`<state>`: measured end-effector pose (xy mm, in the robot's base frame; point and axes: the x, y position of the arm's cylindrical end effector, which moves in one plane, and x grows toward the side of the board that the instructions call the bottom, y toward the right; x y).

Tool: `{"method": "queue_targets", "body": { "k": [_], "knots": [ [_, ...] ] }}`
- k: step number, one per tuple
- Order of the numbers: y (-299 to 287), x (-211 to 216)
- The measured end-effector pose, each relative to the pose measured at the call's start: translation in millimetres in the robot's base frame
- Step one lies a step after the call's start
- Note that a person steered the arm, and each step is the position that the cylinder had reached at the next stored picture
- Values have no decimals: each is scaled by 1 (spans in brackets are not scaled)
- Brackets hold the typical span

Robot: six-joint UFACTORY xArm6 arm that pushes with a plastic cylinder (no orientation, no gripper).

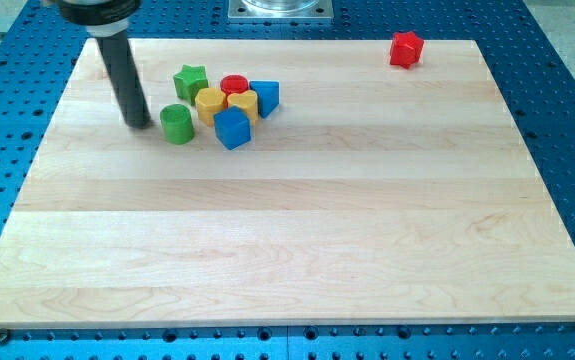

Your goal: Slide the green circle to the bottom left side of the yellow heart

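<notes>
The green circle (pixel 177 123) stands on the wooden board (pixel 287 240) at the upper left. It sits at the lower left edge of a cluster of blocks. My tip (pixel 139 123) moves low over the board just left of the green circle, a small gap apart. Two yellow blocks lie in the cluster: one (pixel 210 103) right of the green circle and one (pixel 243 104) further right; which is the heart I cannot tell for sure. A green star (pixel 191 81) lies above the green circle.
A red round block (pixel 233 86), a blue block (pixel 265 96) and a blue cube (pixel 232 128) crowd the cluster. A red block (pixel 405 48) sits alone near the board's top right edge. A blue perforated table surrounds the board.
</notes>
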<state>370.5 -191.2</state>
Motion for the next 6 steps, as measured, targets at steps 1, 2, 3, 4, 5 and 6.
{"method": "queue_targets", "body": {
  "k": [1, 2, 3, 4, 5, 6],
  "knots": [
    [40, 14],
    [68, 22],
    [70, 23],
    [71, 33],
    [87, 33],
    [90, 33]
  ]
}}
